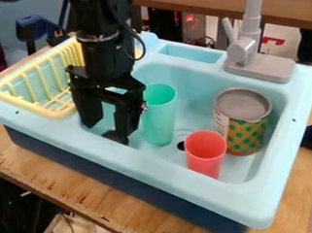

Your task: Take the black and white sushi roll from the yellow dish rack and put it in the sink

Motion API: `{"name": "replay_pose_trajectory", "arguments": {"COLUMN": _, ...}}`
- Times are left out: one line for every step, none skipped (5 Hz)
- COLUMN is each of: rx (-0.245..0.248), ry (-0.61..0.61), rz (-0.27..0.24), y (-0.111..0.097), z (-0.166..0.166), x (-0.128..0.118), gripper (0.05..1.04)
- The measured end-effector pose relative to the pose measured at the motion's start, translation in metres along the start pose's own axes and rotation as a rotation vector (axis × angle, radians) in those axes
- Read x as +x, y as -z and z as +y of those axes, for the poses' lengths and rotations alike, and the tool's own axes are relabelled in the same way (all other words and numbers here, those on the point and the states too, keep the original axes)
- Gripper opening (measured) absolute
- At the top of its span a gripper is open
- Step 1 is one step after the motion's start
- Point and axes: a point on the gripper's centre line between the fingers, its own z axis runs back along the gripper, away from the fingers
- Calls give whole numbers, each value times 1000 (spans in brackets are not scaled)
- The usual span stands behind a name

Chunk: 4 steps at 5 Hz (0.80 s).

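Cup [160,117], tall, smooth and mint green, upright beside the gripper [106,130].

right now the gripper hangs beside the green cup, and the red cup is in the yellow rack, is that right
Not quite: the red cup is not in the yellow rack. The camera view shows it standing in the sink, next to the can. The gripper does hang beside the green cup.

The jaws hide a sliver of the green cup [160,116].
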Motion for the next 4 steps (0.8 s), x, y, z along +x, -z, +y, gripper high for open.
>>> {"name": "replay_pose_trajectory", "arguments": {"rx": 12, "ry": 11, "rz": 3, "y": -5, "z": 0, "x": 0, "gripper": 980}}
{"name": "replay_pose_trajectory", "arguments": {"rx": 31, "ry": 15, "rz": -25, "y": -19, "z": 2, "x": -1, "gripper": 988}}
{"name": "replay_pose_trajectory", "arguments": {"rx": 61, "ry": 47, "rz": -88, "y": -58, "z": -8, "x": -3, "gripper": 989}}
{"name": "replay_pose_trajectory", "arguments": {"rx": 95, "ry": 85, "rz": -103, "y": -87, "z": -16, "x": -12, "gripper": 989}}
